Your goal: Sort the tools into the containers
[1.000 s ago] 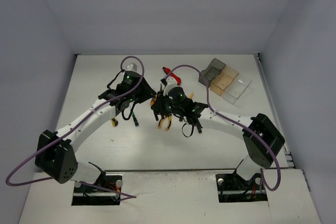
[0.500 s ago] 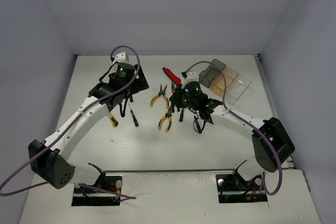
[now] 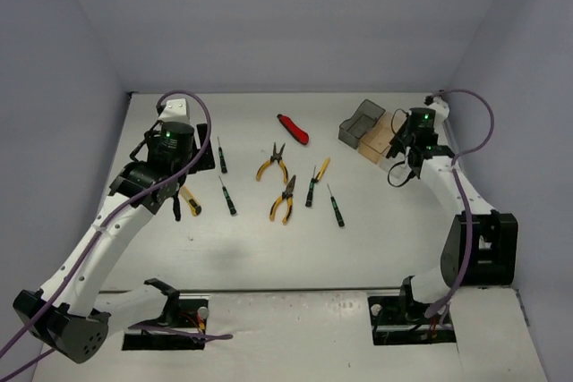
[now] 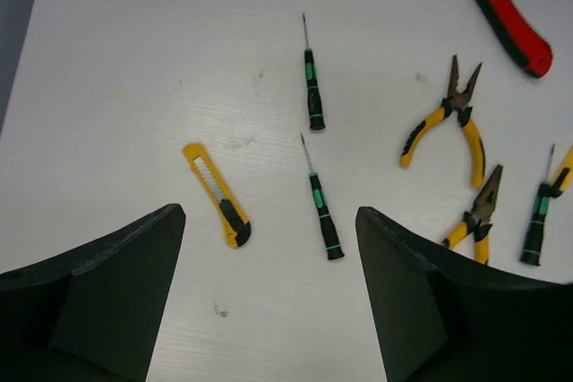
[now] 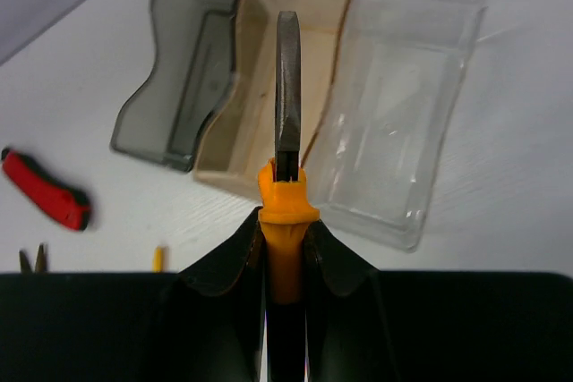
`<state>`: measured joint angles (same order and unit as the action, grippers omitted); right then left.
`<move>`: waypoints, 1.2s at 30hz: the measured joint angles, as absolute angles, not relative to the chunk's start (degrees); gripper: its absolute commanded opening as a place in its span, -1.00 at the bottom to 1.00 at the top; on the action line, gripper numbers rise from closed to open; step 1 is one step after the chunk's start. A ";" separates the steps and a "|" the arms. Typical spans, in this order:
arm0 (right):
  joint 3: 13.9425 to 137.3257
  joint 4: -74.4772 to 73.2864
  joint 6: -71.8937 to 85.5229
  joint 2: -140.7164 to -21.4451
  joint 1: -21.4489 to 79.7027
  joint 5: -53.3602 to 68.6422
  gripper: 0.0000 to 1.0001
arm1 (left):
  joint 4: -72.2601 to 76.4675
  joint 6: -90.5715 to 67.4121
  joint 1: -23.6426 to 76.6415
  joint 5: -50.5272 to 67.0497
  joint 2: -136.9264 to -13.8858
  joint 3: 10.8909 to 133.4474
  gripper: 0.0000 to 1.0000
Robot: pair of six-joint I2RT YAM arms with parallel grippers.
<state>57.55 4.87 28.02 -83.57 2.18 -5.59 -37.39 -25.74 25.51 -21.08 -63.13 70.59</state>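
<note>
My right gripper (image 5: pixel 286 232) is clamped tight on the orange pliers (image 5: pixel 286 87). My fingers (image 5: pixel 228 261) pinch the orange handle with no gap between them. The steel nose sticks straight out ahead of me, closed. In my wrist view it crosses the tan bin (image 5: pixel 235 123), close to that bin's right-hand wall; I cannot tell how high above it I hang. The grey bin (image 5: pixel 152 87) sits just beside the tan one on the left and the clear bin (image 5: pixel 421 60) just beside it on the right, the three in a row. Further left the red knife (image 5: pixel 45 190) lies on the table (image 5: pixel 501 203), well apart from the bins.

My left gripper (image 4: pixel 269 216) is spread wide and holds nothing. Past my fingertips (image 4: pixel 166 221), in the gap between them, lie the yellow knife (image 4: pixel 218 207), nearer my left finger, and the near screwdriver (image 4: pixel 320 216), nearer my right. I touch neither. The far screwdriver (image 4: pixel 311 87) lies beyond them. Off to the right are the far yellow pliers (image 4: pixel 448 118), the near yellow pliers (image 4: pixel 474 216) and a third screwdriver (image 4: pixel 540 221) at the edge of my view.
</note>
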 measured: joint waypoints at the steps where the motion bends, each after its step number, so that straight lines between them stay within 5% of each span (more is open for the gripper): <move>1: 58.52 4.76 28.03 -84.45 0.62 -5.86 -1.00 | -37.62 -25.04 25.35 -21.08 -62.60 69.43 0.50; 29: 70.62 3.25 29.03 -108.27 -6.39 -6.07 -0.72 | -38.94 -23.01 14.71 -10.71 -61.47 63.83 0.49; 36: 71.42 3.31 29.72 -109.69 -6.42 -4.07 -0.36 | -38.94 -23.13 14.39 -9.56 -61.49 63.83 0.49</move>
<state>71.42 3.31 29.72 -109.69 -6.42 -4.07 -38.94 -23.13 14.39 -9.56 -61.49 63.83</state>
